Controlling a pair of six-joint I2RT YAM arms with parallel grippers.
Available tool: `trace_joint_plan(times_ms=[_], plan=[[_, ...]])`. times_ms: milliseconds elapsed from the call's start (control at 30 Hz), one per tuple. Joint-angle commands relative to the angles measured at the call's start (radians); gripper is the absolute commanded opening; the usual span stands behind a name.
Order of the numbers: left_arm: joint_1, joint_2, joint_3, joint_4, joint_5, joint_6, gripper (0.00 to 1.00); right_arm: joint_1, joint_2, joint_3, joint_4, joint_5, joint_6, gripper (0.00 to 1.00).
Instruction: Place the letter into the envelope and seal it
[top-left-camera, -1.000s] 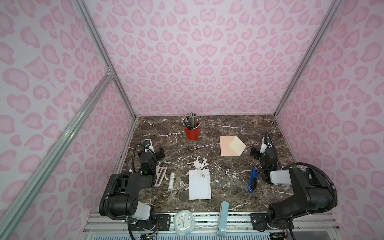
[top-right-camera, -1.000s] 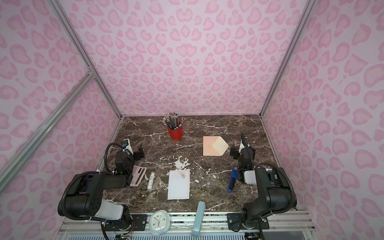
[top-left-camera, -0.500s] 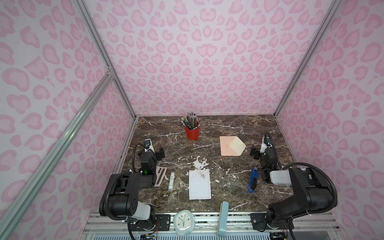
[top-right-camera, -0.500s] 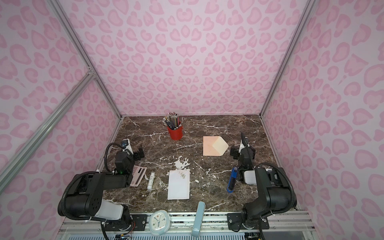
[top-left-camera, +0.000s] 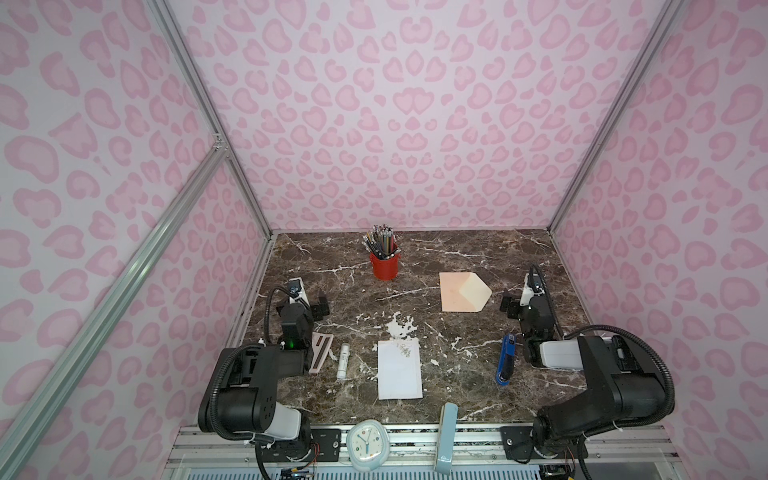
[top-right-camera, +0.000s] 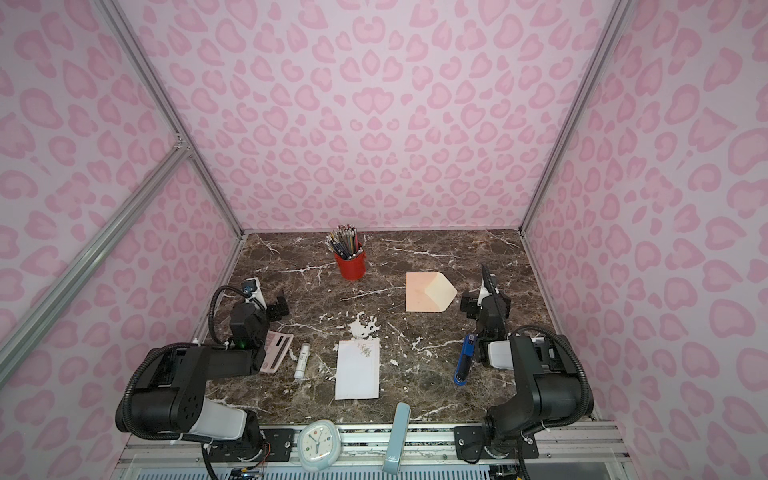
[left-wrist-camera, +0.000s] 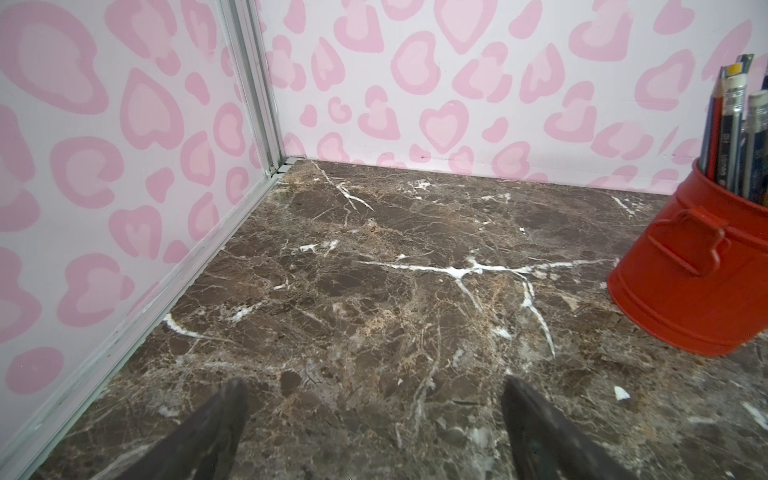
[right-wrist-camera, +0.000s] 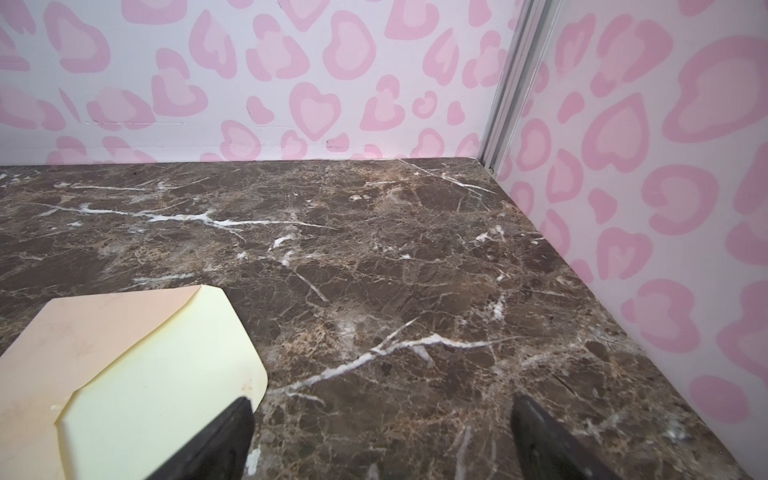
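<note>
The letter (top-left-camera: 399, 370) (top-right-camera: 358, 369), a white sheet with a small green drawing at its far corner, lies flat near the table's front middle. The peach envelope (top-left-camera: 459, 292) (top-right-camera: 426, 291) lies further back on the right, its cream flap open and pointing right. My right gripper (top-left-camera: 521, 301) (right-wrist-camera: 382, 402) stands open low over the marble just right of the flap; in the right wrist view the envelope (right-wrist-camera: 104, 374) lies beside one finger. At the left side my left gripper (top-left-camera: 305, 301) (left-wrist-camera: 374, 384) is open over bare marble. Neither holds anything.
A red cup of pencils (top-left-camera: 384, 266) (left-wrist-camera: 698, 282) stands at the back middle. A pink calculator (top-left-camera: 320, 351) and white glue stick (top-left-camera: 343, 360) lie left of the letter. A blue stapler (top-left-camera: 506, 365) lies on the right. A clock (top-left-camera: 368, 444) and pale blue object (top-left-camera: 446, 436) sit on the front rail.
</note>
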Motion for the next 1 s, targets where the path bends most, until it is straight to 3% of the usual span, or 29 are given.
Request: trace_joint_plan(times_ms=[0, 67, 133, 200, 333, 467, 667, 833, 967], plan=[[-0.002, -0.015, 0.003, 0.007, -0.016, 0.001, 0.98, 0.000, -0.005, -0.009, 0.040, 0.005, 0.008, 0.95], [-0.031, -0.100, 0.060, -0.159, -0.128, -0.003, 0.98, 0.009, -0.082, -0.008, -0.009, 0.002, -0.010, 0.94], [-0.046, -0.179, 0.239, -0.553, -0.276, -0.113, 1.00, 0.017, -0.196, 0.116, -0.339, 0.081, 0.062, 0.94], [-0.054, -0.189, 0.408, -0.851, -0.299, -0.168, 0.92, 0.015, -0.243, 0.266, -0.657, 0.095, 0.163, 0.95], [-0.152, -0.225, 0.569, -1.117, -0.302, -0.196, 0.91, 0.067, -0.269, 0.429, -0.975, 0.090, 0.299, 0.95], [-0.193, -0.293, 0.632, -1.357, -0.123, -0.365, 0.89, 0.141, -0.289, 0.486, -1.173, -0.016, 0.503, 0.91], [-0.245, -0.471, 0.506, -1.482, 0.223, -0.496, 0.88, 0.391, -0.342, 0.476, -1.278, -0.053, 0.660, 0.90], [-0.347, -0.585, 0.403, -1.573, 0.294, -0.589, 0.87, 0.629, -0.352, 0.432, -1.274, -0.027, 0.820, 0.89], [-0.435, -0.608, 0.346, -1.607, 0.290, -0.638, 0.87, 0.782, -0.331, 0.405, -1.251, 0.014, 0.924, 0.89]])
